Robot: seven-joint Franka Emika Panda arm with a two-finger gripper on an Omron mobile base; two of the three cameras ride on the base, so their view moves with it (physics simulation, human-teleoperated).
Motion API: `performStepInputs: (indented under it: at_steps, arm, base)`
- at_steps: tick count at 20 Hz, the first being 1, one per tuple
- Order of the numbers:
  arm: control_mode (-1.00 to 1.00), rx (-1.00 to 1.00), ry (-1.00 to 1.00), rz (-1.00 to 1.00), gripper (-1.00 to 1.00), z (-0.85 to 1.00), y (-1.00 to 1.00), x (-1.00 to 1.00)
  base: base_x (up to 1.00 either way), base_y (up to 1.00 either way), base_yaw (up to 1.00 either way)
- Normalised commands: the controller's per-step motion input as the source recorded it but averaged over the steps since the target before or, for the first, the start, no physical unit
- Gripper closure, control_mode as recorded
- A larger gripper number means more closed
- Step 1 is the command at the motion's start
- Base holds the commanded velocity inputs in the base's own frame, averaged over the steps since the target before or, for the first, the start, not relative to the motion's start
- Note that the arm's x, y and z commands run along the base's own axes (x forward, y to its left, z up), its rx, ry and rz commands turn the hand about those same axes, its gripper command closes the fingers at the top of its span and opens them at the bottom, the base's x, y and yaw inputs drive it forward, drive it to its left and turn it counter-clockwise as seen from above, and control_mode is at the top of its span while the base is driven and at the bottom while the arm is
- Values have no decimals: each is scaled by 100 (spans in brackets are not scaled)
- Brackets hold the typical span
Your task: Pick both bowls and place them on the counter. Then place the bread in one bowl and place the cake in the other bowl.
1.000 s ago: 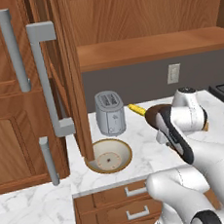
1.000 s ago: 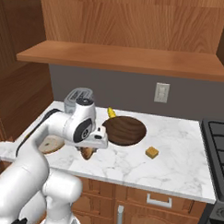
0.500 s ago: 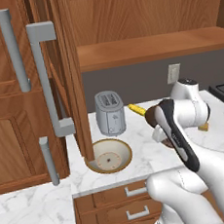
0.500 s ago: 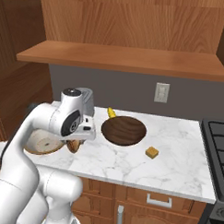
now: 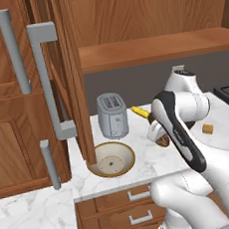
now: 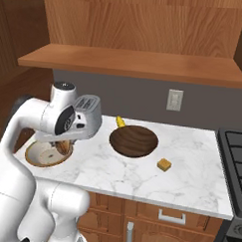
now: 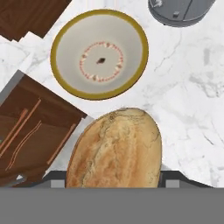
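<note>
A kitchen — marble counter [image 6: 190, 171], toaster [image 5: 111, 116], wooden drawers [image 5: 121, 211] — stove [image 6: 236, 148] alongside.

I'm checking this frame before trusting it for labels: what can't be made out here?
- Gripper fingertips: hand view, hidden behind the bread; base views, behind the arm.
- Bread: left base view, mostly behind the wrist.
- Beige bowl: right base view, partly behind the arm; left base view, edge behind the cabinet door.
- Toaster: hand view, cut off at the top.
</note>
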Motion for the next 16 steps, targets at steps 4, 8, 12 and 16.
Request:
performStepInputs:
  at_steps: [4,8,12,16]
  arm:
    - [-100,5,-20,10,100,0,62,5]
    - [-100,2,-18,6,100,-9,63,5]
    - [-100,0,-16,0,100,-25,49,13]
    - [-100,3,-5,0,100,-12,40,22]
  base:
    - [0,0,0]
    - [0,0,0]
    - [0,0,0]
    - [0,0,0]
